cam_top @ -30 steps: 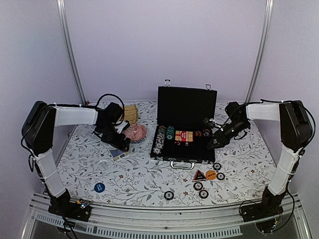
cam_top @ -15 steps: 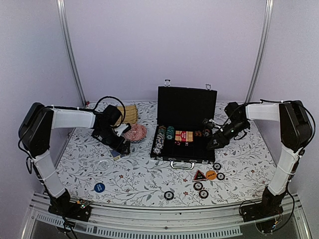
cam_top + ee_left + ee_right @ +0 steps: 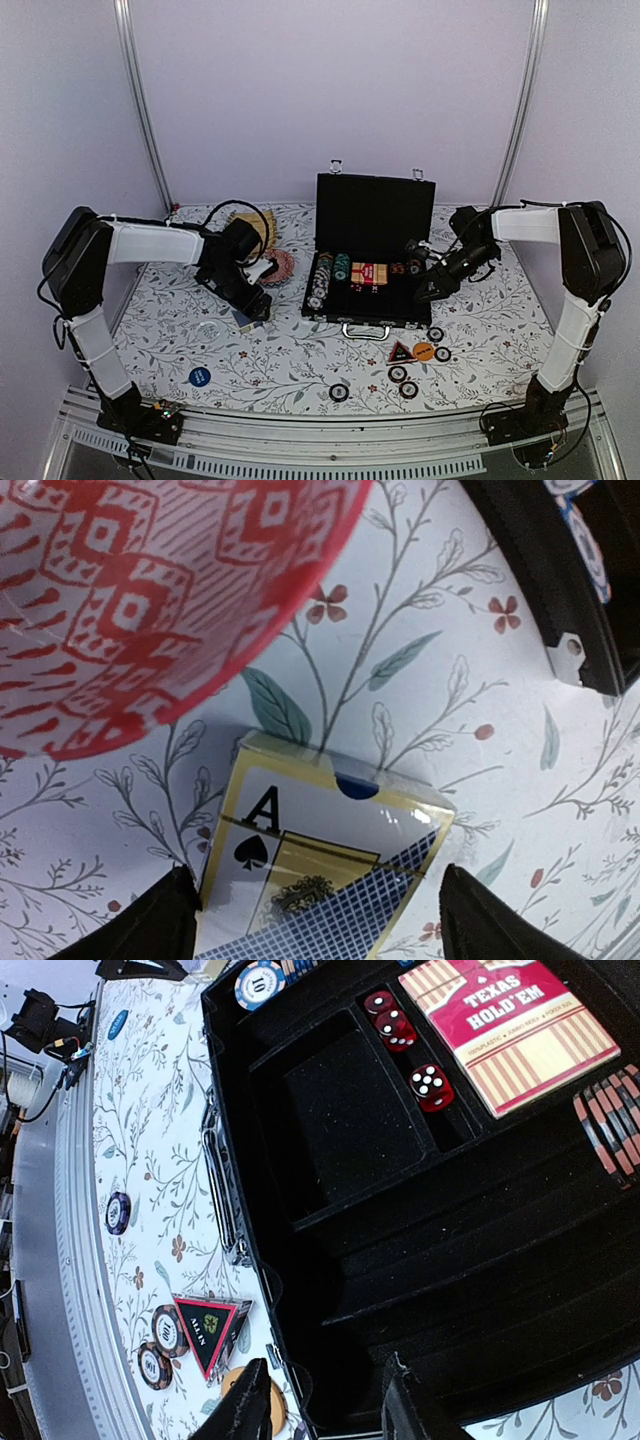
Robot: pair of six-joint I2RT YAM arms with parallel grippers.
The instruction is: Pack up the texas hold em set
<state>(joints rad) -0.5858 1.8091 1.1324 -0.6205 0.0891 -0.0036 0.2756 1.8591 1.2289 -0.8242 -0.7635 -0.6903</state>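
Observation:
The black briefcase lies open at the table's middle, with chips, a red card deck and red dice in its tray. A blue ace-of-spades card deck lies flat on the cloth. My left gripper is open and straddles it: the left finger is at its edge, the right stands off. My right gripper is open and empty over the case's front right corner. In front of the case lie a red triangle, an orange disc and loose chips.
A red-and-white patterned bowl sits just behind the blue deck, and a tan slatted mat lies behind it. A blue disc, a clear disc and a single chip lie on the near cloth. The case's front edge is close to my left gripper.
My left gripper has moved right and toward the near edge, from beside the bowl to over the blue deck, and its jaws have narrowed slightly. The right arm has barely moved.

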